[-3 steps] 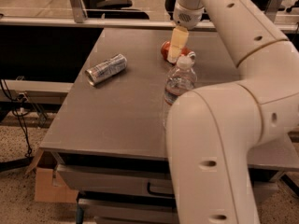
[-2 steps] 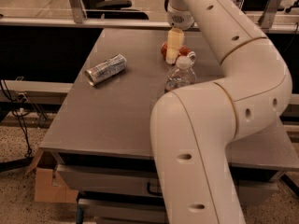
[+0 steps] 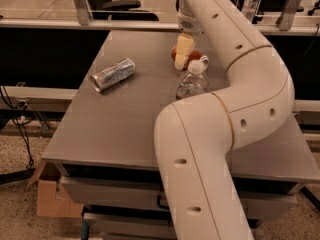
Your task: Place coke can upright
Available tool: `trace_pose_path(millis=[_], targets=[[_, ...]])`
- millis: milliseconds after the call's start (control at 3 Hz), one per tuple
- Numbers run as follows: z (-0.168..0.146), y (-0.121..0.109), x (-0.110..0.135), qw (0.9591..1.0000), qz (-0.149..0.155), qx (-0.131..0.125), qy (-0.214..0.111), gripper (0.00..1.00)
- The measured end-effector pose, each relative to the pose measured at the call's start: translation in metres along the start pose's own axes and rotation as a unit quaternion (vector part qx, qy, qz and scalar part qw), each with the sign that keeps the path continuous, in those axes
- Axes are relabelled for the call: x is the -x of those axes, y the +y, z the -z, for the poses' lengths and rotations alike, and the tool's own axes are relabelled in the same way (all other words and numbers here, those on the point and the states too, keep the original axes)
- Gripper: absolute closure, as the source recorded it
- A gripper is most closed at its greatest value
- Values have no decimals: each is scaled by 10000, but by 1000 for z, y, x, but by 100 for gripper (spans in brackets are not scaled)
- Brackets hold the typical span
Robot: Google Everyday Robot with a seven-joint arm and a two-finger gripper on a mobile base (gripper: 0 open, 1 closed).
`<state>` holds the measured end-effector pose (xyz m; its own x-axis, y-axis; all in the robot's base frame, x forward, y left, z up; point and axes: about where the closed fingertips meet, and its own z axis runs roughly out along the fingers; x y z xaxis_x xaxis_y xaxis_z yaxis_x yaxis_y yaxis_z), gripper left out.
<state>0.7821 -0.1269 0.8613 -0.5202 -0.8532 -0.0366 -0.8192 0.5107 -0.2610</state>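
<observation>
Grey table [image 3: 100, 134]: jaws at coke can [image 3: 194, 55], state unclear; bottle [image 3: 191, 84] beside, silver can [image 3: 113, 74] apart.

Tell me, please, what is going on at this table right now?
The robot's arm reaches across the grey table, with its gripper lowered at the coke can near the far edge. The can looks low and wide, so it seems to lie on its side, not yet upright. I cannot tell whether the gripper holds it. A clear water bottle stands just in front of the can, and a silver can lies on its side to the left.
</observation>
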Motion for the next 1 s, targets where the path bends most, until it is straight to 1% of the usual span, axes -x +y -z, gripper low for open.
trace_pose_path(millis=[333, 667, 1000], targets=[[-1, -2, -6, 9986, -497, 110, -157, 16], [-3, -1, -9, 9965, -771, 208, -239, 40], [-3, 1, -9, 9956, -857, 270, -265, 63]])
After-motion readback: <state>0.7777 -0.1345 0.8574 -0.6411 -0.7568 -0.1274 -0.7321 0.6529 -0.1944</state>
